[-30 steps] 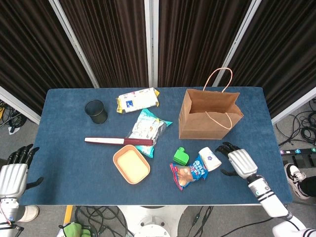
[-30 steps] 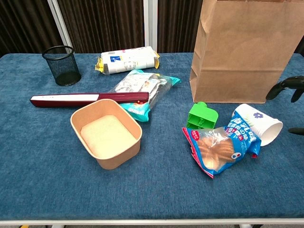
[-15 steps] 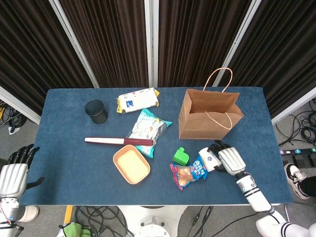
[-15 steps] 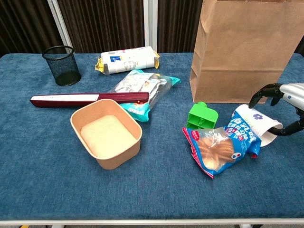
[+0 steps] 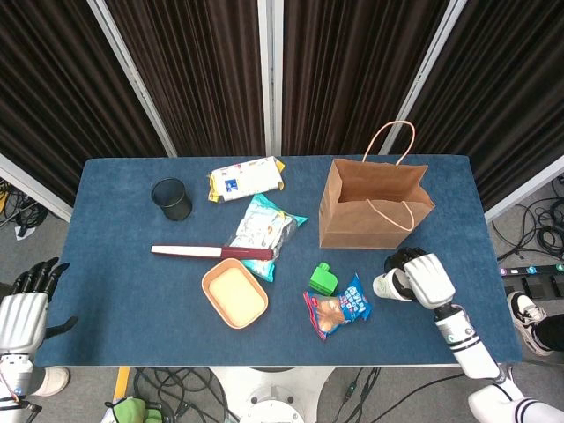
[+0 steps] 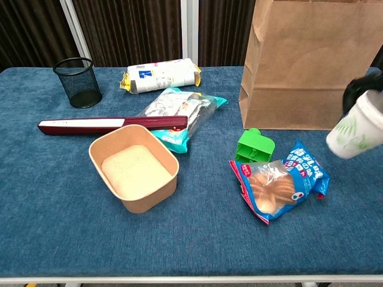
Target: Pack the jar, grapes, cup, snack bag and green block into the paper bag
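Fingers of the right hand (image 5: 421, 278) wrap a white paper cup (image 6: 355, 128), holding it off the counter (image 5: 123, 317) with its long axis tilted and its base end toward the robot's left. The brown paper bag (image 5: 374, 204) stands upright just behind the hand, mouth open upward, so the coming move looks to be a lift up and back over the rim. The left hand (image 5: 24, 313) hangs well apart at the counter's far left edge, fingers spread and holding nothing; the right is plainly the nearer to the bag. A blue snack bag (image 6: 280, 187) and green block (image 6: 254, 145) lie between the cup and a tan tray (image 6: 134, 167). No jar or grapes can be made out. Print on the cup and snack bag is too small to read.
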